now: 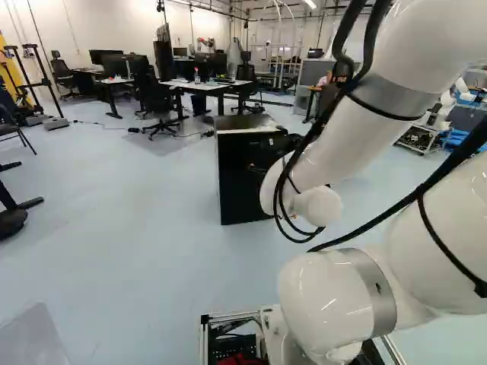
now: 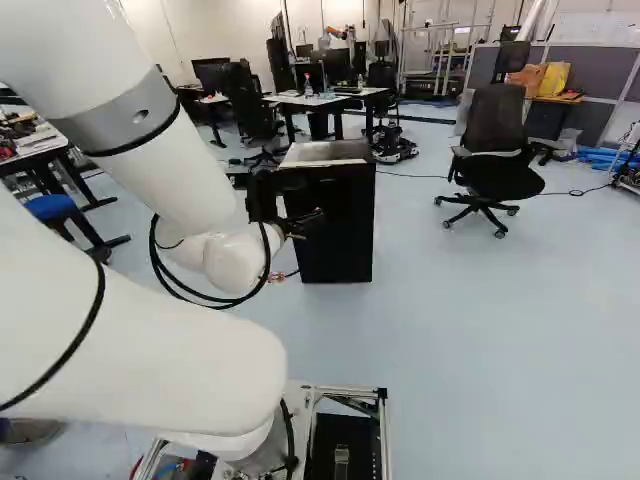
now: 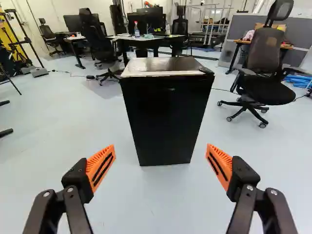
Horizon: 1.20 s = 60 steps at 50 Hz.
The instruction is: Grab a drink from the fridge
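Observation:
My gripper shows in part in the right base view, overlapping the front of the small black fridge. In the wrist view the gripper stands wide open, its orange pads far apart with only floor between them. The fridge stands upright straight ahead, beyond the fingertips and not touched by them. Its door is closed, and no drink can be seen. In the left base view the arm hides the right side of the fridge.
A black office chair stands beyond the fridge to one side. Desks with monitors and more chairs stand behind it. Black stand legs reach in at the left of the left base view. Another robot stands farther back.

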Available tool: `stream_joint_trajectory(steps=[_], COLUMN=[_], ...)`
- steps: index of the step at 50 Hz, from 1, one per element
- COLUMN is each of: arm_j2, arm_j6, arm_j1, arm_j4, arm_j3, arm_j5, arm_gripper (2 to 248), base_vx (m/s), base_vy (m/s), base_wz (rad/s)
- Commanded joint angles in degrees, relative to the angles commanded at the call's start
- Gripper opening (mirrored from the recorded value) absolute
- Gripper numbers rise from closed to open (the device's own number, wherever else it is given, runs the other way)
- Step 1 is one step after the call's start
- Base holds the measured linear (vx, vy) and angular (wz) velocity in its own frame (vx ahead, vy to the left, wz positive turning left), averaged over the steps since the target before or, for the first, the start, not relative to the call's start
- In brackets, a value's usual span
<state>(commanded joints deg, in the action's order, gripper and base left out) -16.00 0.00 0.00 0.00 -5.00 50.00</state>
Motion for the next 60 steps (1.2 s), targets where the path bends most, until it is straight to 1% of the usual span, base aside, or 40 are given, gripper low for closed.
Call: stream_joint_trajectory(steps=[46,60], arm_j2=[0.0,0.0], arm_j6=[0.0,0.0], arm_j1=[0.0,0.0], arm_j4=[0.0,0.0], arm_j3=[0.0,0.0], arm_j5=[0.0,0.0], arm_gripper=[247,247], base_vx=[0.078,0.067], base_vy=[-0.001,0.025], base_wz=[-0.012,-0.008])
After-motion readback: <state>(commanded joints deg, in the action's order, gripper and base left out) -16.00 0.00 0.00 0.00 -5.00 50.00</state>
